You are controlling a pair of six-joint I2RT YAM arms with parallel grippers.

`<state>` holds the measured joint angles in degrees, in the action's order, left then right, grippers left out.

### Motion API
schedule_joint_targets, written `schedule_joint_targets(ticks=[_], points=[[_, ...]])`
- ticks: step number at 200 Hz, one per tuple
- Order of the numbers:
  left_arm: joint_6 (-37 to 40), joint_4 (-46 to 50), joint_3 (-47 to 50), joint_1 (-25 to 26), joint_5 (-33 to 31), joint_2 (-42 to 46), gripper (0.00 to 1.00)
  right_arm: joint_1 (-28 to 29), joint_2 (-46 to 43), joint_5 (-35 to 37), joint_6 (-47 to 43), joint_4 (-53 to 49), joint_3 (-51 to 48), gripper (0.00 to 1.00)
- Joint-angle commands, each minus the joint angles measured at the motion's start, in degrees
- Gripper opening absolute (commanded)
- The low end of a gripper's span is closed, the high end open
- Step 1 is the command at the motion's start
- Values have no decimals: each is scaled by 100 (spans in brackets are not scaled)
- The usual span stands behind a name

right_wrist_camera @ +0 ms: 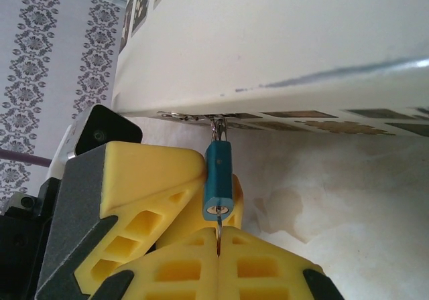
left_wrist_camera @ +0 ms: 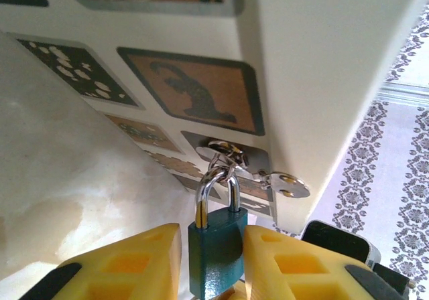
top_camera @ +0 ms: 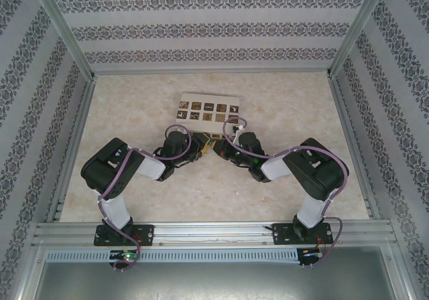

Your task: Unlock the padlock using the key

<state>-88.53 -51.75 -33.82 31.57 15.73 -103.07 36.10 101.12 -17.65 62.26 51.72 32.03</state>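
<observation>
The padlock (right_wrist_camera: 218,176) hangs from the white box's (right_wrist_camera: 268,39) hasp (left_wrist_camera: 224,151) between the left gripper's (left_wrist_camera: 213,236) 2 fingers (left_wrist_camera: 134,260), grip uncertain, while the right gripper (right_wrist_camera: 218,246), clamped on the key (right_wrist_camera: 217,225), meets its keyhole (right_wrist_camera: 216,211); a loose lock could swing, jamming the key.

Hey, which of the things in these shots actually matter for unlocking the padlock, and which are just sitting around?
For the job: padlock, key at its underside, left end effector flanking the padlock, right end effector shut on the key.
Just there: white box with picture squares, table, patterned walls.
</observation>
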Motion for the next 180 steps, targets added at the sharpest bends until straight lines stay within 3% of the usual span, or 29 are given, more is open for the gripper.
schedule_joint_targets(ticks=[1,53,114,152,180], points=[[-53,-289,-111,88,-138,-77,28,-36,-222,-177,87,297,49,0],[88,-16,-140,86,-219,161,21,-35,-251,-213,77,227,86,0],[328,502,-152,82,-320,583,14,-46,-675,160,-311,-47,-147,26],[343,600,-181,77,-253,669,13,-67,-1542,591,-1433,-1228,-267,33],[387,776,-246,77,-206,769,13,47,-2343,1033,-2945,-2455,-117,37]])
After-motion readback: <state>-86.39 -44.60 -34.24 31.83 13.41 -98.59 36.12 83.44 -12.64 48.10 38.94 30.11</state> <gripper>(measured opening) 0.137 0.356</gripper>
